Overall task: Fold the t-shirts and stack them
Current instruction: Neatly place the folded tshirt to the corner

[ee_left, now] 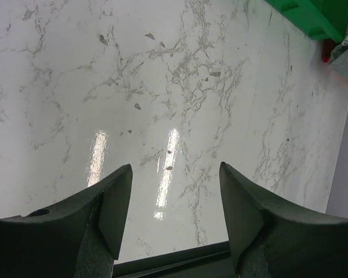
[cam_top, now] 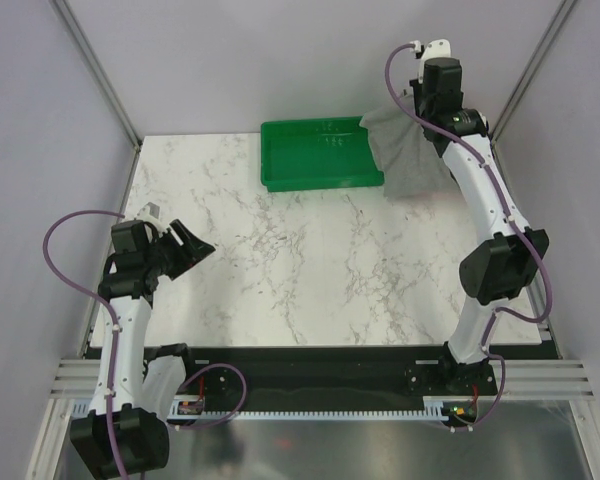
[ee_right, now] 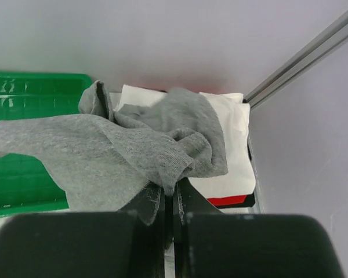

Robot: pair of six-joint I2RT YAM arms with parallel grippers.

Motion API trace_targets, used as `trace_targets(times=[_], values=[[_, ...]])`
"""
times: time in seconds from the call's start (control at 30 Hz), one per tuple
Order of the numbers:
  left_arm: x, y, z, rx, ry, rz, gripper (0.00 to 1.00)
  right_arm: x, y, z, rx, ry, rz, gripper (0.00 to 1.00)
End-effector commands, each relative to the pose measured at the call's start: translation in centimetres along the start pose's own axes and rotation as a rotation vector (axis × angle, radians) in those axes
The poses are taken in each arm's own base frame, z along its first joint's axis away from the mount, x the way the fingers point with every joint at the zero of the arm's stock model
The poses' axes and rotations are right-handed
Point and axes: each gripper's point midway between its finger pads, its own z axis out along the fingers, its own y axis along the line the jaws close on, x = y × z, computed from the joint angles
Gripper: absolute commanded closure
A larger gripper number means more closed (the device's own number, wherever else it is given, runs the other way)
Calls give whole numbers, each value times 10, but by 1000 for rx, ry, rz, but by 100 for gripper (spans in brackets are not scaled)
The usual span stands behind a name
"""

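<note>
Item: grey t-shirt (cam_top: pixel 408 150), hanging at upper right of the top view by green tray (cam_top: pixel 315 150), draping over folded white shirt (ee_right: pixel 232 145). Right jaws are gripping its cloth; left jaws are standing open, empty. Step, seemingly: bringing it to the stack at right. The next move is calling for lowering it onto the stack and letting go.

Bench (ee_left: pixel 162 87): marble-patterned, smooth and glossy, with bright reflections at lower centre of the left wrist view.
Green tray (cam_top: pixel 315 160): hard plastic, moulded grid floor, slight sheen.
Grey t-shirt (ee_right: pixel 104 156): heathered knit cloth, matt.
White t-shirt (ee_right: pixel 235 133): smooth matt cloth.
Left fingers (ee_left: pixel 113 202): black, matt, plastic-looking.
Frame rail (ee_right: pixel 304 55): dull metal.
</note>
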Motion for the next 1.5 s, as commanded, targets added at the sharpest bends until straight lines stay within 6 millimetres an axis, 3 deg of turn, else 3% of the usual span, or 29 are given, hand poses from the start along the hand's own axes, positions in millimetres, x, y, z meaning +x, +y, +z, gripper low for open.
trace_targets(times=[0.0,0.17,0.4,0.6,0.7,0.73,0.77,1.17,1.33,1.47], values=[[-5,-1,3,12,-16,41,32,-26,-27,9,81,-71,47,100],[-3,-2,4,14,-8,46,32,-29,-42,28,100,-80,72,100],[2,-4,7,16,14,54,32,-9,-65,72,125,-54,110,100],[4,-2,9,2,24,53,32,-20,-86,94,175,-112,161,100],[5,-3,10,4,30,55,32,-19,-84,106,182,-123,173,100],[6,-3,10,4,31,57,32,-19,-103,109,216,-136,189,100],[5,-2,10,1,29,55,32,-13,-105,116,219,-131,189,100],[9,-6,11,1,35,74,32,27,-114,178,272,-137,173,100],[11,-6,11,-2,39,75,32,21,-119,193,310,-214,192,100],[11,-5,11,-6,39,78,32,34,-112,213,308,-245,173,100]])
